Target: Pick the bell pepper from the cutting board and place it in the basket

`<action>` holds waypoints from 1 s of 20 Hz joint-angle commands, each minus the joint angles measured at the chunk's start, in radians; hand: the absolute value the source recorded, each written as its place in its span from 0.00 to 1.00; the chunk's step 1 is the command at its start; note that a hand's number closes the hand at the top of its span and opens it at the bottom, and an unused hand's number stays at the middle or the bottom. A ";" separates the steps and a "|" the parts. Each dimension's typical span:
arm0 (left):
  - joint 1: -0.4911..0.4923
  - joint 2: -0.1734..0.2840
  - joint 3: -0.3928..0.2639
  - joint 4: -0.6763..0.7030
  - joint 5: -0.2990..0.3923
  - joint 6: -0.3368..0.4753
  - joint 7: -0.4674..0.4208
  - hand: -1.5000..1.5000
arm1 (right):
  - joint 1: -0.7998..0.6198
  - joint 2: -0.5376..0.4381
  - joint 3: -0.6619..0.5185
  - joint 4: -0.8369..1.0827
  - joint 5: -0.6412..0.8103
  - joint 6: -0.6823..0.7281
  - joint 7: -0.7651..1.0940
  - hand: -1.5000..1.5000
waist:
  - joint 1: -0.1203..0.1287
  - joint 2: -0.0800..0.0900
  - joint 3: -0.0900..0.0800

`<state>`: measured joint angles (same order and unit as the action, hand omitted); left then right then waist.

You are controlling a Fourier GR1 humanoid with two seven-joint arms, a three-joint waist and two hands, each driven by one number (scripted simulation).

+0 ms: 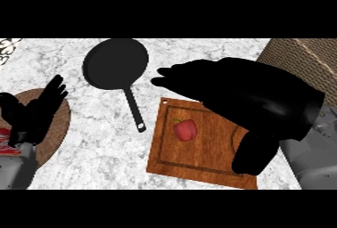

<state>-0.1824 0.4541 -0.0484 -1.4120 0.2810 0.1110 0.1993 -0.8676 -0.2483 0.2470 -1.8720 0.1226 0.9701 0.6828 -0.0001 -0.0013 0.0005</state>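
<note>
A small red bell pepper (pixel 186 129) lies on the wooden cutting board (pixel 197 162), near the board's left middle. My right hand (pixel 256 95) hovers large over the board's far right part, fingers stretched out to the left past the board's top edge and the thumb hanging down at the right; it is open and holds nothing. The pepper sits just below and left of the palm, apart from it. A woven basket (pixel 299 58) shows at the top right corner, partly hidden by the right hand. My left hand (pixel 39 109) rests open at the left edge, fingers up.
A black frying pan (pixel 115 62) lies at the upper middle, its handle (pixel 135 109) pointing down toward the board's left edge. A round brown mat (pixel 58 127) lies under the left hand, with a red object (pixel 6 142) at the far left edge. The counter is marbled grey.
</note>
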 commanded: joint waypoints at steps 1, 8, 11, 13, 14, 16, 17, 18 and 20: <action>-0.011 0.006 0.039 0.065 0.009 -0.064 -0.049 0.50 | 0.167 0.006 0.060 -0.081 0.138 -0.039 -0.133 0.00 | 0.002 0.004 0.000; -0.018 -0.048 0.021 0.061 -0.037 -0.034 -0.032 0.50 | 0.277 0.024 0.173 0.048 0.428 -0.275 -0.441 0.00 | 0.006 0.005 0.000; -0.019 -0.019 0.042 0.020 -0.033 -0.039 -0.001 0.50 | 0.270 0.027 0.138 0.233 0.466 -0.390 -0.592 0.00 | 0.014 0.006 0.000; -0.058 -0.049 0.039 0.063 -0.047 -0.025 -0.005 0.50 | 0.323 0.124 0.229 0.229 0.510 -0.454 -0.558 0.00 | 0.006 0.004 0.000; -0.032 -0.052 0.047 0.045 -0.048 -0.035 -0.012 0.50 | 0.217 0.129 0.168 0.348 0.508 -0.432 -0.593 0.00 | 0.011 0.004 -0.001; -0.030 -0.051 0.046 0.040 -0.065 -0.039 0.000 0.50 | 0.289 0.069 0.194 0.379 0.587 -0.483 -0.673 0.00 | 0.008 0.004 0.000; -0.024 -0.059 0.056 0.066 -0.074 -0.045 -0.041 0.50 | 0.302 0.132 0.257 0.337 0.622 -0.475 -0.583 0.00 | 0.005 0.002 -0.001; -0.056 -0.053 0.065 0.102 -0.070 -0.064 -0.036 0.50 | 0.315 0.067 0.224 0.341 0.615 -0.443 -0.628 0.00 | 0.001 0.003 -0.001; -0.065 -0.048 0.076 0.094 -0.080 -0.063 -0.022 0.50 | 0.300 0.145 0.270 0.407 0.671 -0.478 -0.592 0.00 | 0.004 0.002 -0.001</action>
<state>-0.2247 0.4052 0.0096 -1.3475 0.2187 0.0631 0.1848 -0.5698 -0.1493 0.4752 -1.5446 0.7137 0.5270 0.0910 0.0056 0.0018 0.0001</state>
